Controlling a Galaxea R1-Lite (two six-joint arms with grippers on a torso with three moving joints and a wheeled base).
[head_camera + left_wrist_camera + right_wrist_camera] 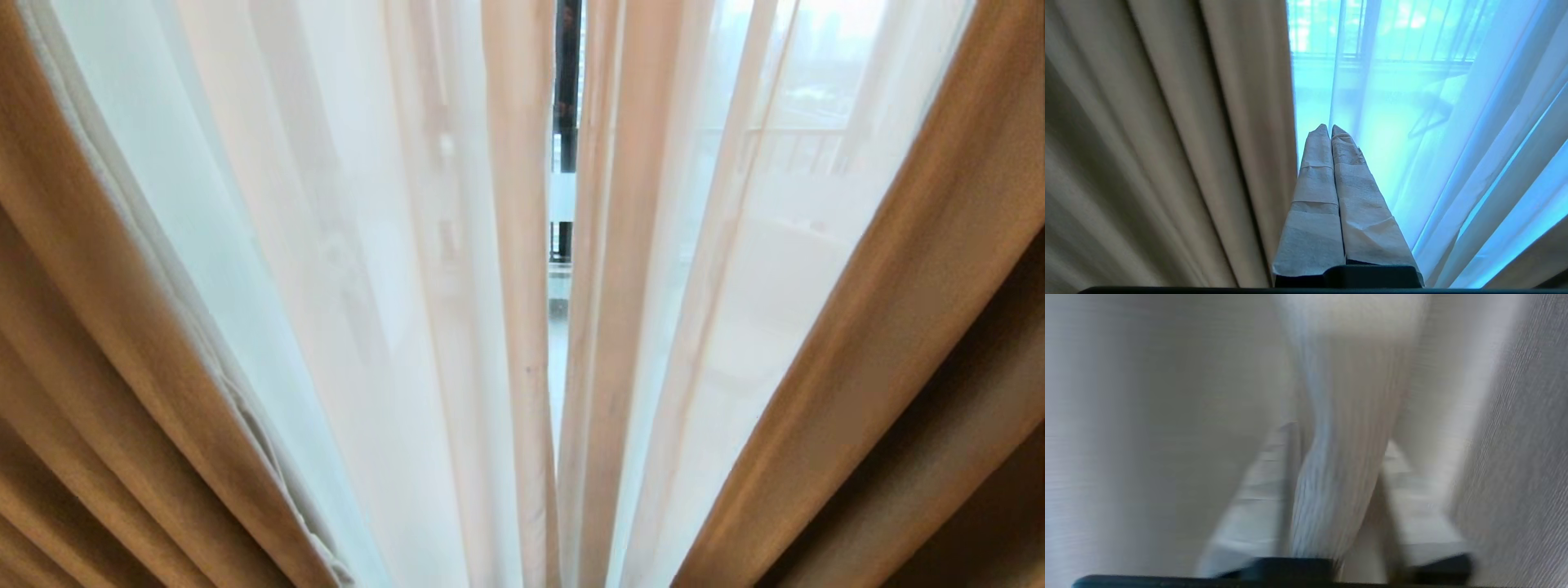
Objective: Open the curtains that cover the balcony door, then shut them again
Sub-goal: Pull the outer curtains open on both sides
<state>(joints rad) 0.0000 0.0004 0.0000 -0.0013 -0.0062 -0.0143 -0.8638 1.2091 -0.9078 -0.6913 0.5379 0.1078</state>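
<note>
The sheer curtains (367, 286) almost meet, showing a sliver of balcony door (565, 98). The left gripper (1329, 130) is closed and empty. The right gripper (1341, 437) has its fingers (1257, 498) apart around a drape fold.

Your head camera sits close up against the curtains (522, 327), facing straight into the narrow gap between the two sheer panels where a strip of the balcony door (566, 122) shows. Your left wrist camera looks along its taped fingers (1314, 196) toward the edge where drape meets sheer. Your right wrist camera is pressed nearest of all, with a fold of drape fabric filling it; all three views share the curtains.
</note>
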